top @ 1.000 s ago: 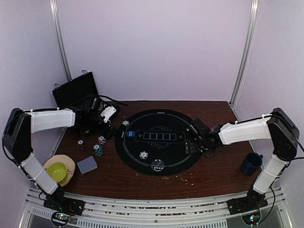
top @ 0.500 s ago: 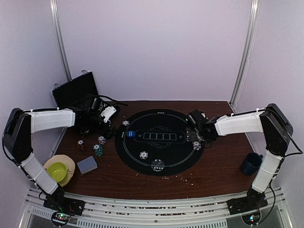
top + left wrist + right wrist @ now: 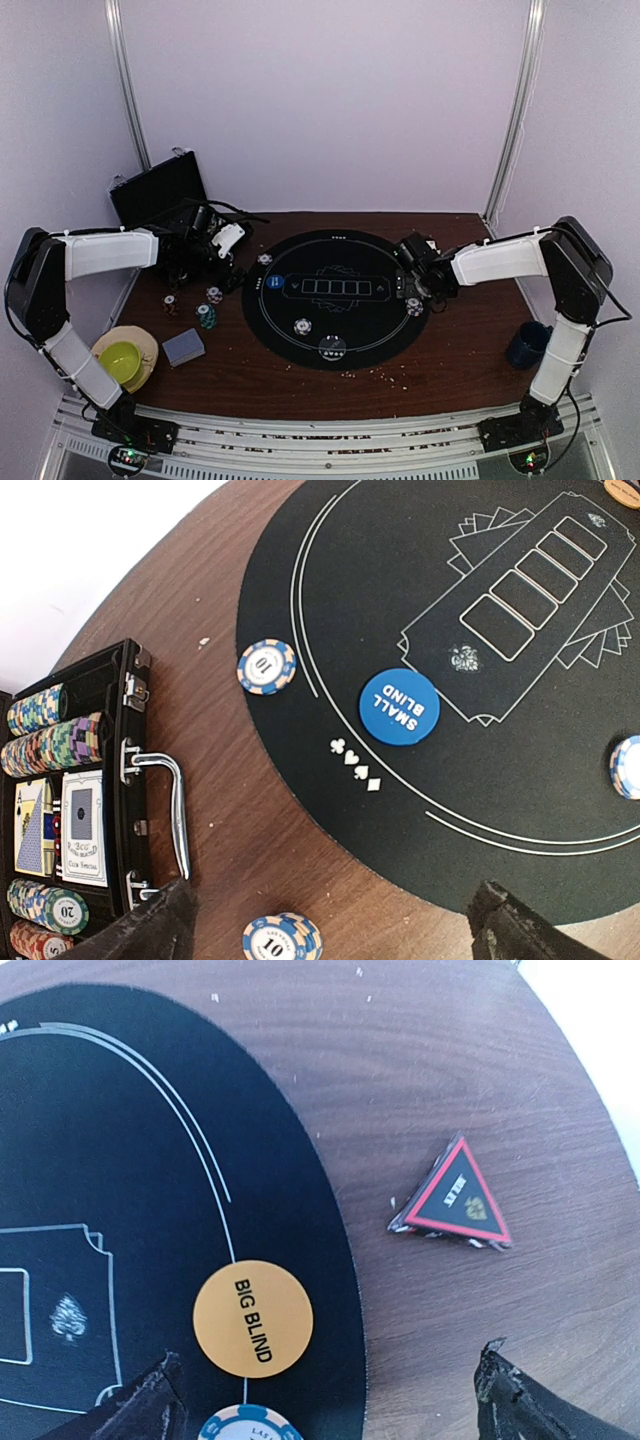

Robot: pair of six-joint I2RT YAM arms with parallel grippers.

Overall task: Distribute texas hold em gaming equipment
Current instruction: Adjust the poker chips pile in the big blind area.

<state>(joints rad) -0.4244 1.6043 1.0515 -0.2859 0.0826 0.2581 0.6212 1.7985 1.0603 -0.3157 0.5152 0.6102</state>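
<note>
Hovering between placements, both jaw pairs spread wide and empty.
BIG BLIND disc [image 3: 252, 1317] lies just ahead of the right gripper [image 3: 335, 1405]; the left gripper [image 3: 340, 935] probably needs to drop onto the chip [image 3: 282, 937] between its jaws.

Just below the orange round BIG BLIND button disc [image 3: 252, 1318], a blue-and-white striped poker chip [image 3: 250, 1425] is cut off at the right wrist view's bottom edge.

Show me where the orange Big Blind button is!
In the right wrist view, the orange Big Blind button lies at the black mat's right edge, beside a blue-and-white chip.
</note>
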